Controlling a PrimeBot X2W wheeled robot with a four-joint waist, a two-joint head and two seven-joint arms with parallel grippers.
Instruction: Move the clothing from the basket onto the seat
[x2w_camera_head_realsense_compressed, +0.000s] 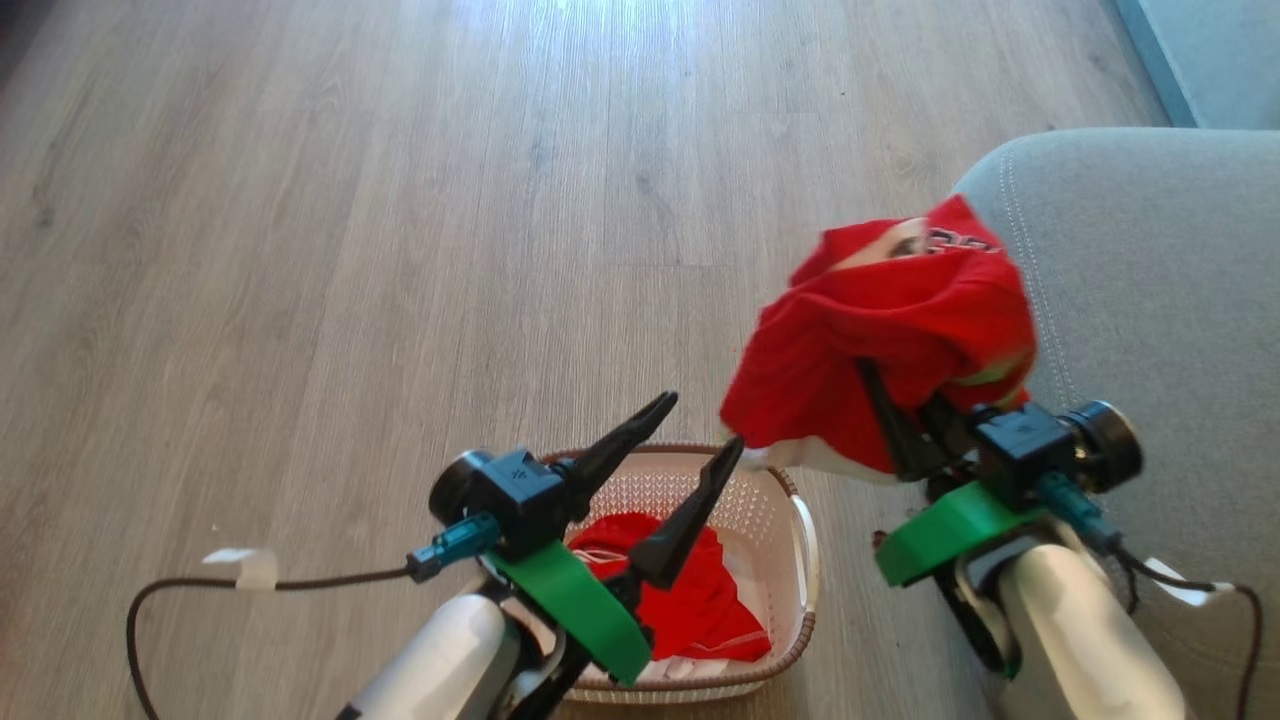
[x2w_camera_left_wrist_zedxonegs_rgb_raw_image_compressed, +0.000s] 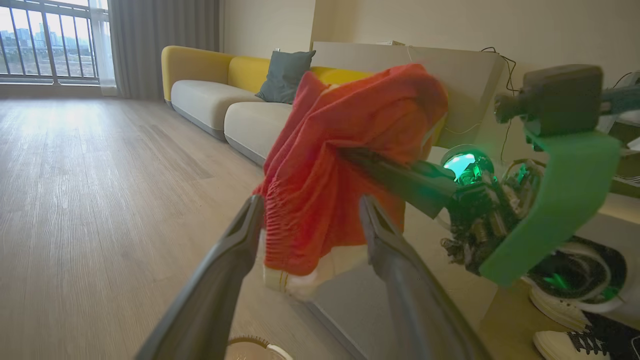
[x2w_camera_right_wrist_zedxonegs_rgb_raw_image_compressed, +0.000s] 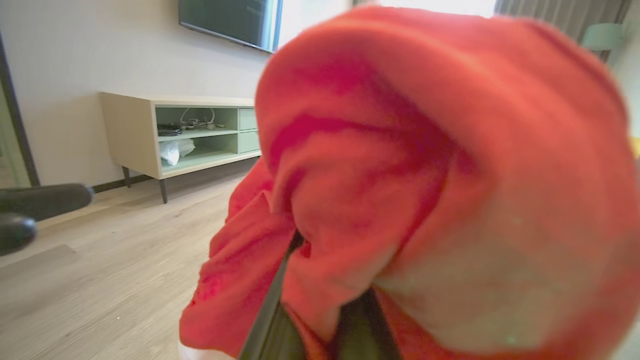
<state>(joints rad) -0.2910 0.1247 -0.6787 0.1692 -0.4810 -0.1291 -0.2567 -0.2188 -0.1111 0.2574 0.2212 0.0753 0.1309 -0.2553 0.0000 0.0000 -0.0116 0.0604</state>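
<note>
You have pale wood-plank floor (x2w_camera_head_realsense_compressed: 400, 200) all round, glare on it far ahead. A railed window (x2w_camera_left_wrist_zedxonegs_rgb_raw_image_compressed: 45, 40) with grey curtain (x2w_camera_left_wrist_zedxonegs_rgb_raw_image_compressed: 160, 45) lights the room; a wall-mounted screen (x2w_camera_right_wrist_zedxonegs_rgb_raw_image_compressed: 230, 22) hangs above a low cream cabinet (x2w_camera_right_wrist_zedxonegs_rgb_raw_image_compressed: 130, 140) with green shelves

Living room: wall TV (x2w_camera_right_wrist_zedxonegs_rgb_raw_image_compressed: 230, 20), cabinet (x2w_camera_right_wrist_zedxonegs_rgb_raw_image_compressed: 131, 135)

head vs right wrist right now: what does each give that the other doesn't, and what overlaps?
Head view adds: the basket with red clothing in it, the open left gripper above it, and the grey seat at right. Right wrist view adds: a pale media cabinet and a wall screen on the far wall. Shared: the red garment clamped in the shut right gripper, and the wood floor.
</note>
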